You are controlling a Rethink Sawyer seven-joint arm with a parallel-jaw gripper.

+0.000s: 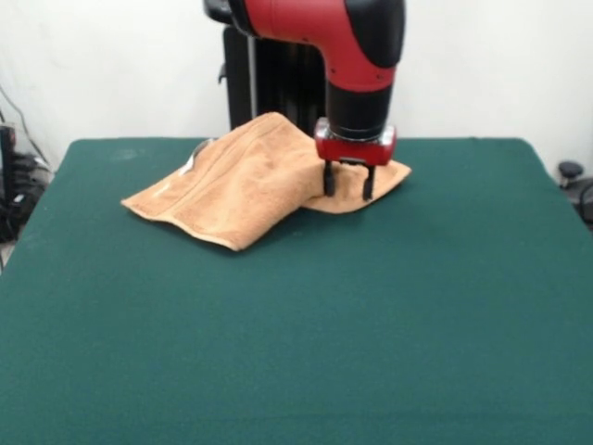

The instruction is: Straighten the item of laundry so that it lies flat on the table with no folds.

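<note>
The item of laundry [243, 181], an orange-tan terry towel, lies on the far half of the green table [296, 324], folded over itself. Its upper layer slopes toward the front left, and a lower layer pokes out at the right [384, 181]. A small white loop [192, 162] shows at its left back edge. My gripper [348, 190] hangs from the red and black arm over the towel's right part. Its two dark fingers are spread apart, open, with tips at or just above the cloth and nothing between them.
The robot's black pedestal [269, 83] stands behind the towel. Dark equipment sits off the table at the left edge [14, 185] and right edge [574, 185].
</note>
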